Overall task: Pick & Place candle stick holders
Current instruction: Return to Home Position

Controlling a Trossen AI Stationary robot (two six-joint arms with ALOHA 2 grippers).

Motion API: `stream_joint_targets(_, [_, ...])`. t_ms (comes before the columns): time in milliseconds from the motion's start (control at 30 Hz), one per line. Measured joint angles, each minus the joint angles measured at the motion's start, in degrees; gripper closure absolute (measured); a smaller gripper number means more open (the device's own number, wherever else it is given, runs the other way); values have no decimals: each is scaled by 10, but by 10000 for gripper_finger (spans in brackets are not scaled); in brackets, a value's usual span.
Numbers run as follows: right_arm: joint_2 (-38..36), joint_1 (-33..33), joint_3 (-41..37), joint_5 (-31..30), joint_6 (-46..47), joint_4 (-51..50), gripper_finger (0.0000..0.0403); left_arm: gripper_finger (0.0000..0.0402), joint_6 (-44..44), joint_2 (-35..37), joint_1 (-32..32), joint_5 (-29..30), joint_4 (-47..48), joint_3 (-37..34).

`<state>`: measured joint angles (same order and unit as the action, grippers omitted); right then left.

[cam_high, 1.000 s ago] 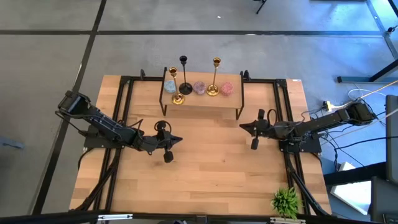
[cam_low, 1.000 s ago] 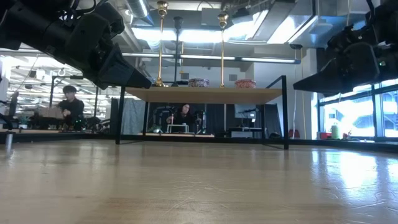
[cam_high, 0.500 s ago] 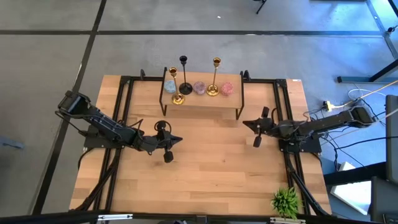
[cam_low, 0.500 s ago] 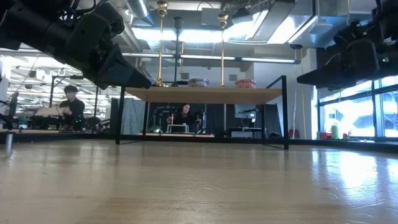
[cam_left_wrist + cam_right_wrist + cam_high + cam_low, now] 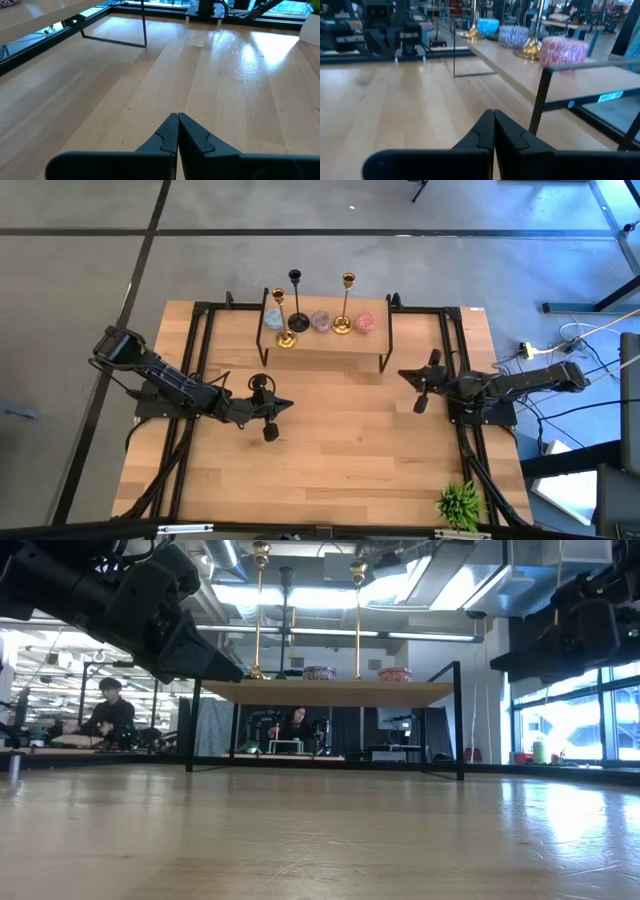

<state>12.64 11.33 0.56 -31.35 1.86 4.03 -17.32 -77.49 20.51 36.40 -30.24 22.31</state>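
Observation:
Three candle stick holders stand by their round bases on a raised wooden shelf at the table's far side: a gold one on the left, a black one just behind it, and a second gold one to the right. In the low view their stems rise above the shelf top. My left gripper hovers shut over the table, near and left of the shelf. My right gripper hovers shut by the shelf's right leg. Neither has anything between its fingers.
Small blue, purple and pink bowls sit on the shelf beside the holders. A green plant stands at the near right corner. The shelf's black legs reach the table. Bare wood lies between the arms. People sit in the room beyond.
My right gripper has drawn back toward the table's right edge and risen slightly, staying shut. My left arm has kept still.

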Motion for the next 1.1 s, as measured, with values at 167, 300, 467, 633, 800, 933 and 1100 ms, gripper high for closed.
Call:
stream_joint_targets(167, [-26, 0, 0, -3, -22, 0, 398, 400, -1, 0, 0, 0, 0, 0])
stream_joint_targets(300, [-34, 0, 0, -22, -28, 0, 398, 400, -2, 0, 0, 0, 0, 0])
stream_joint_targets(467, [-50, 0, 0, -36, -45, 1, 398, 400, -2, 0, 0, 0, 0, 0])
stream_joint_targets(633, [-63, 0, 0, -36, -57, 1, 398, 400, -1, 0, 0, 0, 0, 0])
stream_joint_targets(800, [-68, 0, 0, -36, -64, 1, 398, 400, -1, 0, 0, 0, 0, 0])
stream_joint_targets(933, [-79, 0, 0, -59, -75, 0, 398, 400, -1, 0, 0, 0, 0, 0])
stream_joint_targets(1100, [-107, 0, 0, -76, -91, 0, 398, 400, -1, 0, 0, 0, 0, 0])
